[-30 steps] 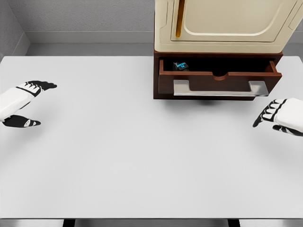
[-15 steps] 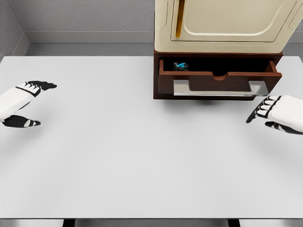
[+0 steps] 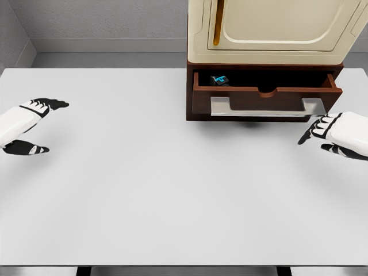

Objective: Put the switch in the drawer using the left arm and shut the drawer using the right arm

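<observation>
The small black and blue switch (image 3: pixel 219 80) lies inside the open brown drawer (image 3: pixel 261 99), at its back left corner. A pale metal handle (image 3: pixel 265 107) runs across the drawer front. My right hand (image 3: pixel 322 137) hovers over the table just below the drawer's right end, fingers spread and holding nothing. Far away at the left edge, my left hand (image 3: pixel 43 126) rests above the table, open and empty.
A cream cabinet (image 3: pixel 270 29) with a yellow door handle sits on top of the drawer unit at the back right. The white table (image 3: pixel 144 184) stretches wide in front, with a grey wall behind it.
My right hand has drifted up and slightly left, closer to the drawer's right end. The left hand, the drawer and the switch have stayed still.
</observation>
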Tool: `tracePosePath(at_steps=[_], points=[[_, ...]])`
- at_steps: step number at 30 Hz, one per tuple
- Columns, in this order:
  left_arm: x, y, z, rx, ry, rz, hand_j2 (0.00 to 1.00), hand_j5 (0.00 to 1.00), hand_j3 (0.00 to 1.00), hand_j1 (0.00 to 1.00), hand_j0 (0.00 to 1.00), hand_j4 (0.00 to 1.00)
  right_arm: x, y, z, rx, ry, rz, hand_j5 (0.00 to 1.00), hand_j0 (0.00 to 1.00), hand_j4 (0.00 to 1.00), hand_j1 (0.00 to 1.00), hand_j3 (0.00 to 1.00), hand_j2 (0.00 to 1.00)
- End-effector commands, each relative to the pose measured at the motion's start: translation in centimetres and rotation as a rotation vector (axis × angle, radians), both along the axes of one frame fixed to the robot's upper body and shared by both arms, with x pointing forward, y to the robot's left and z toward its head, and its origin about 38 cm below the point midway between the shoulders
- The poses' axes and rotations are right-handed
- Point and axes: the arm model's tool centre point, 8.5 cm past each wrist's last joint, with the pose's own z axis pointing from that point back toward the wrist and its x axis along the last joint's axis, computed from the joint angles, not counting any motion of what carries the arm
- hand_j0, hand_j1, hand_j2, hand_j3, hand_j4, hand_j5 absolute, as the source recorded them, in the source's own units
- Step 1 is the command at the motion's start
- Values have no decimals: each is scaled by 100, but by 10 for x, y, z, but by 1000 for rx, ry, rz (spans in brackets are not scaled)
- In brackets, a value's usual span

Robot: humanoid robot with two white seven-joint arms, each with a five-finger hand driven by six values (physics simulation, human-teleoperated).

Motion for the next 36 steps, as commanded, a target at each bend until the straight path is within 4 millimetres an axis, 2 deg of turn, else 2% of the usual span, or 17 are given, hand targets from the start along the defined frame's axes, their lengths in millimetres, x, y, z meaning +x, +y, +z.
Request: tracePosePath(at_steps=[1, 11, 20, 36], points=[[0, 0, 1, -7, -1, 2, 100, 100, 100, 100, 100, 100, 1, -3, -1, 6, 1, -11, 64, 64, 64, 64, 64, 64], [0, 0, 1, -7, -1, 2, 100, 100, 100, 100, 100, 100, 6, -4, 0, 25, -11, -23, 65, 65, 65, 65, 65, 65], [0, 0, 1, -7, -2, 1, 100, 100, 100, 100, 100, 100, 11, -15, 0, 21, -9, -59, 66, 66, 66, 66, 66, 66], [0, 1, 1, -7, -2, 3, 100, 100, 100, 100, 100, 100, 14, -14, 1, 35, -22, -63, 67, 67, 67, 67, 67, 67]])
